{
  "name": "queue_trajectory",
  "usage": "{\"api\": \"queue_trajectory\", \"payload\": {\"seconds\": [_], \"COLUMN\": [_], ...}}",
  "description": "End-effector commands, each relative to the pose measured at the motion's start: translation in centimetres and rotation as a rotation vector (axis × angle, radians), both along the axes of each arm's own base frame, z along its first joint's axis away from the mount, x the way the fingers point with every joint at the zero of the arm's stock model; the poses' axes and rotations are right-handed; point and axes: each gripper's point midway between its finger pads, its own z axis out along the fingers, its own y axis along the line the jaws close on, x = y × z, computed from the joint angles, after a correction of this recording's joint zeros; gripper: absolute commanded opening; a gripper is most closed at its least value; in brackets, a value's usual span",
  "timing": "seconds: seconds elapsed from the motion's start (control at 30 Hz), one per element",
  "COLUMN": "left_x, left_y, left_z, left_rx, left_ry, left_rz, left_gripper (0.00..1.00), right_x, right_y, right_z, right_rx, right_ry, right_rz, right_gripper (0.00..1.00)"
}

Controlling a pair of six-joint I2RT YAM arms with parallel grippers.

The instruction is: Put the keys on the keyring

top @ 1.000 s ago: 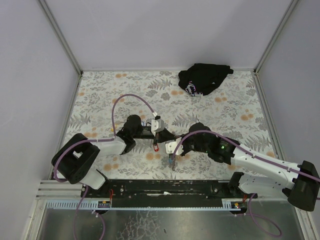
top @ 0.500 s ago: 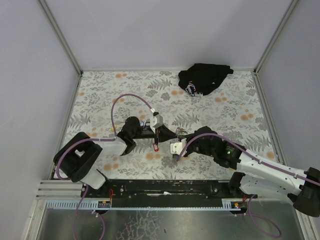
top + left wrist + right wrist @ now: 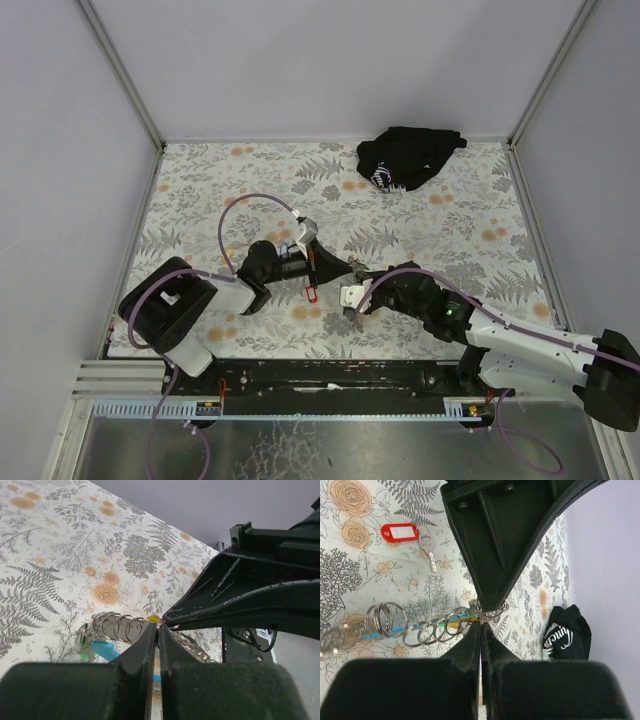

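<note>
In the left wrist view, my left gripper [image 3: 159, 629] is shut on a ring of the keyring [image 3: 116, 627], a chain of small metal rings over a light-blue strip [image 3: 107, 651]. My right gripper [image 3: 481, 626] is shut on the same chain [image 3: 432, 631], tip to tip with the left fingers [image 3: 487, 587]. Yellow [image 3: 152, 618] and green [image 3: 82, 655] tags show by the rings. A key with a red tag [image 3: 400, 531] lies loose on the cloth, also in the top view [image 3: 312, 293]. In the top view the left gripper [image 3: 338, 266] and the right gripper [image 3: 358, 280] meet mid-table.
A black cloth bundle [image 3: 408, 157] lies at the back right, and also shows in the right wrist view [image 3: 562, 635]. A flower-patterned cloth [image 3: 220, 190] covers the table. Grey walls stand on three sides. A purple cable [image 3: 250, 200] loops above the left arm.
My left gripper and my right gripper have shifted slightly, and the two fingertips still meet. The red-tag key has stayed put.
</note>
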Motion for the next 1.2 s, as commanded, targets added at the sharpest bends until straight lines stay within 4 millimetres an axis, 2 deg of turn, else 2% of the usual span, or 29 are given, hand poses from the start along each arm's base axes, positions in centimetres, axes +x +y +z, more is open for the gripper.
{"api": "queue_trajectory", "payload": {"seconds": [0.0, 0.17, 0.27, 0.4, 0.53, 0.77, 0.93, 1.17], "left_x": [2.5, 2.7, 2.6, 2.3, 1.9, 0.3, -0.2, 0.5], "left_y": [1.0, 1.8, 2.0, 2.3, 2.2, 1.3, 1.1, 1.5], "left_z": [3.0, 3.4, 3.0, 2.6, 2.0, 1.3, 1.1, 1.4], "left_rx": [-0.128, -0.204, -0.200, -0.165, -0.101, -0.011, 0.042, 0.100], "left_ry": [-0.031, 0.017, 0.015, -0.046, -0.105, -0.215, -0.312, -0.424], "left_rz": [0.155, 0.217, 0.223, 0.221, 0.191, 0.047, -0.026, -0.097], "left_gripper": [0.00, 0.00, 0.01, 0.13, 0.23, 0.38, 0.42, 0.44], "right_x": [-1.0, -0.8, -0.3, 0.2, 0.4, 0.2, 0.1, -0.6], "right_y": [1.5, 2.3, 2.0, 1.5, 1.4, 1.6, 1.5, 1.7], "right_z": [-1.0, -0.4, 1.4, 4.0, 5.1, 5.6, 5.4, 5.4], "right_rx": [0.044, 0.067, 0.073, 0.059, 0.007, -0.044, -0.091, -0.108], "right_ry": [0.054, 0.043, -0.011, -0.082, -0.107, -0.098, -0.106, -0.091], "right_rz": [0.046, 0.065, 0.055, 0.049, 0.064, 0.096, 0.121, 0.166], "right_gripper": [0.00, 0.00, 0.00, 0.00, 0.00, 0.00, 0.00, 0.00]}}
